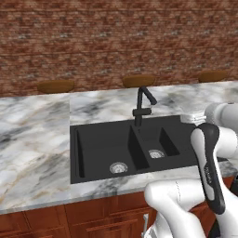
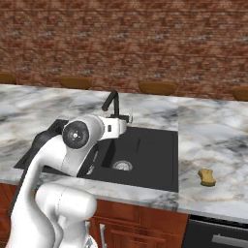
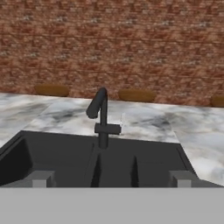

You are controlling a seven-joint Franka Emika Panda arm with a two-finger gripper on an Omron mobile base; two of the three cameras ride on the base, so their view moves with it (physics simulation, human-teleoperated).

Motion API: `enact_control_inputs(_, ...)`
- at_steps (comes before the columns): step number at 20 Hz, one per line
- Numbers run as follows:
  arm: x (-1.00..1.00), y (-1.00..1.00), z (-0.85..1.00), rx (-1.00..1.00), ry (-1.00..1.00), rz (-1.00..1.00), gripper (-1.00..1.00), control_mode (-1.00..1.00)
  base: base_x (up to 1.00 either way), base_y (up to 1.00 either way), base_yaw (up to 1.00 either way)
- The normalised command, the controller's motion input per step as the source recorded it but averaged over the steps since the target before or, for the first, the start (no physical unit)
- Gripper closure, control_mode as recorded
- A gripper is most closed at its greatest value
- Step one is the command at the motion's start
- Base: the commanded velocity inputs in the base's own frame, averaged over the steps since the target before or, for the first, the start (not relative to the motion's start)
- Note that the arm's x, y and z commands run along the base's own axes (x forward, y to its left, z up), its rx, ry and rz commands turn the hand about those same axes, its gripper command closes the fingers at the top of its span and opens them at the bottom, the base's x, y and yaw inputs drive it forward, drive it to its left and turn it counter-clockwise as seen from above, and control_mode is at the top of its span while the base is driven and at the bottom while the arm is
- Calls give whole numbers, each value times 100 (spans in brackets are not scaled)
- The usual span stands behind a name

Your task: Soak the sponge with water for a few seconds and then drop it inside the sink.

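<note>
The small yellow blocky sponge (image 2: 208, 177) lies flat on the grey-veined marble desk (image 2: 213, 140) at the lower right of the right base view, well apart from the black rectangular double-basin sink (image 2: 155, 160) and to the right of its rim. Nothing touches it.

In the left base view the sink (image 1: 100, 151) fills the middle of the frame: a wide basin on the left and a narrower one on the right, each with a round silver drain (image 1: 118, 167). A black curved faucet (image 1: 143, 106) stands upright at the back rim, over the divider between the basins. No stream runs from its spout.

The white arm (image 1: 209, 162) rises at the lower right of the left base view; in the right base view it bends across the left part of the sink. The pincer (image 3: 111, 179) stands wide and holds nothing: in the hand view its two grey fingertips (image 3: 41, 178) sit far apart at the bottom, facing the faucet (image 3: 101, 116) and the red brick wall (image 3: 112, 43) behind it.

Brown wooden stool seats (image 1: 56, 86) line the far edge of the desk.
</note>
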Motion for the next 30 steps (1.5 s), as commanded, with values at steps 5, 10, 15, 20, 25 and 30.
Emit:
enact_control_inputs(5,9,-38,0,0,0,0,-100,-100,0,0,0)
enact_control_inputs(10,29,-31,0,0,0,0,-100,-100,0,0,0)
enact_control_inputs(15,29,-19,-1,0,0,0,-100,-100,0,0,0)
enact_control_inputs(20,23,-19,-6,0,0,0,-100,-100,0,0,0)
enact_control_inputs(25,15,-10,-6,0,0,0,-100,-100,0,0,0)
enact_control_inputs(30,1,0,-11,0,-6,3,-100,-100,0,0,0)
